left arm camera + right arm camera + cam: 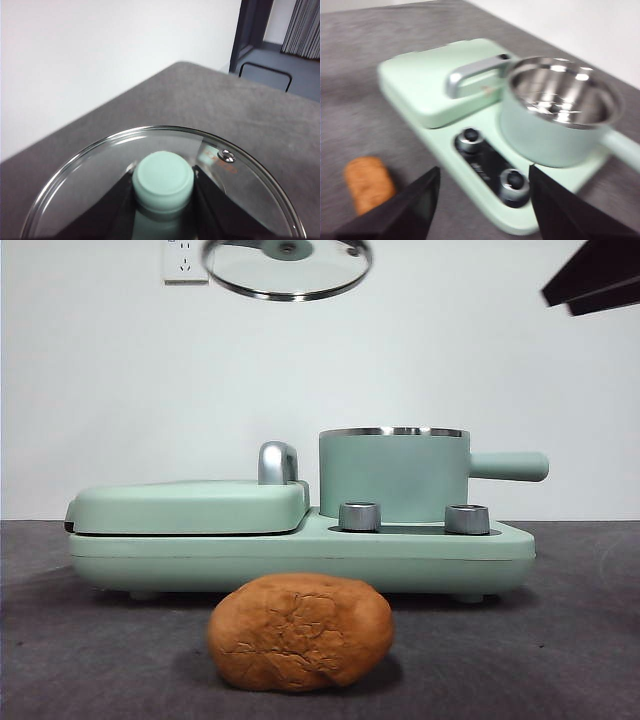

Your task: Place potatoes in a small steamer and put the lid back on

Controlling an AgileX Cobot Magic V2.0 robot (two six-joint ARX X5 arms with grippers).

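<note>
Overhead, left tool (pixel 164 200) clamps lid (pixel 287 268) by its knob. Right tool (pixel 484 200) gapes empty, bread roll (pixel 300 632) at its nine o'clock. Bread roll looks firm, rough-crusted; grip across its middle.

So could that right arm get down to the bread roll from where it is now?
Probably yes. The right gripper hangs open above the table, holding nothing, and the bread roll lies alone in front of the cooker with nothing over it. The left gripper holds the lid high up, out of the way.
</note>
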